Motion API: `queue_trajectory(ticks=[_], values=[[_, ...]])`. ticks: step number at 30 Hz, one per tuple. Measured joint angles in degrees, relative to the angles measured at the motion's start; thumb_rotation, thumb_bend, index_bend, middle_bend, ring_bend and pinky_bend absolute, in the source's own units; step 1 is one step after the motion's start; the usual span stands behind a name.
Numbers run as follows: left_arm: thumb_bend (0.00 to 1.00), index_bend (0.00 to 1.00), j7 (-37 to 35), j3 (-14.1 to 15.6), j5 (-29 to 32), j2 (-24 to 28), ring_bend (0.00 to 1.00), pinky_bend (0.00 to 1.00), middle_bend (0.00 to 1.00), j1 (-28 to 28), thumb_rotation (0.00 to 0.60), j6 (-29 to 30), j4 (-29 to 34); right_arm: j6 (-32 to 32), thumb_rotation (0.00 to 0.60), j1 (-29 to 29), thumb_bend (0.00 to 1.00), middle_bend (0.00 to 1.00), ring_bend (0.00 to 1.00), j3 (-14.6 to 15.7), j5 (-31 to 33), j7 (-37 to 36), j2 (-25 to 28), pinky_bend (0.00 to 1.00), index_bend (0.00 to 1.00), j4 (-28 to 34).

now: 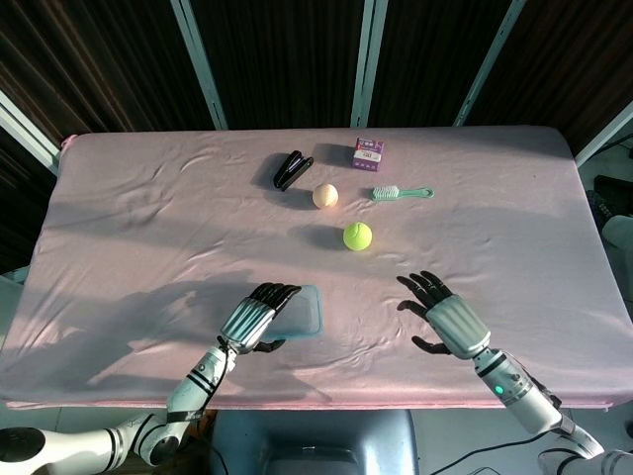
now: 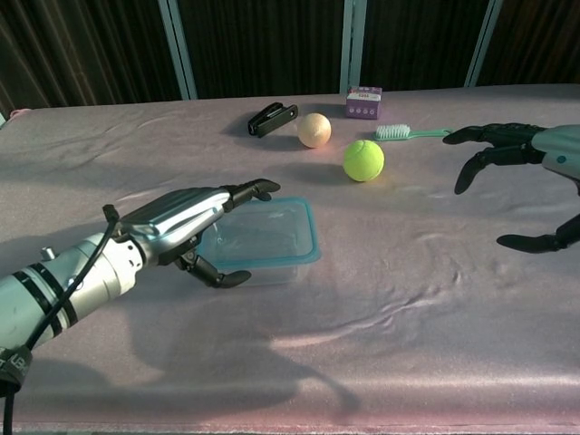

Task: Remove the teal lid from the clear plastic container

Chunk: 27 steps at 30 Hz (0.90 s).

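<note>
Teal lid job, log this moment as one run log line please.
lid: teal lid on clear container | left hand: at container's left edge | right hand: open, apart | step: lid not removed

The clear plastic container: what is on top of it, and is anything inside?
The teal lid sits on the clear plastic container. The left hand covers its left side. Nothing shows inside the visible part; the covered part cannot be judged.

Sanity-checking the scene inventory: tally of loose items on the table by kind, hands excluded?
Balls: 2, a yellow-green tennis ball and a peach ball
Lidded containers: 1, the clear plastic container with its teal lid still on
Brushes: 1, a teal brush
Small boxes: 1, a purple box
Black clip-like items: 1, a black object
Total: 6
</note>
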<state>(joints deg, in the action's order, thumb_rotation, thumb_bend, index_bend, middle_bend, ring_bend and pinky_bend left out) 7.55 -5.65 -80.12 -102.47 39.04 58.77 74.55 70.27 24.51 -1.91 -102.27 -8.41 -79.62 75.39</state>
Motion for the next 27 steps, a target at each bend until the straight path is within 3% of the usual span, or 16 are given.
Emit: queue_trajectory(ticks=[12, 27], values=[[0.31, 0.0, 0.49, 0.49, -1.87, -1.31, 0.47, 0.49, 0.33, -0.79, 0.6, 2.69, -1.33, 0.4, 0.6, 2.6, 0.39, 0.17, 0.01, 0.79, 0.29, -3.88, -2.16, 0.1, 0.47, -4.38], [0.31, 0.0, 0.52, -0.23, 0.35, -2.68, 0.48, 0.49, 0.34, 0.57, 0.6, -1.17, 0.33, -3.69, 0.6, 7.52, 0.39, 0.19, 0.03, 1.43, 1.1, -1.48, -8.85, 0.12, 0.5, -5.26]])
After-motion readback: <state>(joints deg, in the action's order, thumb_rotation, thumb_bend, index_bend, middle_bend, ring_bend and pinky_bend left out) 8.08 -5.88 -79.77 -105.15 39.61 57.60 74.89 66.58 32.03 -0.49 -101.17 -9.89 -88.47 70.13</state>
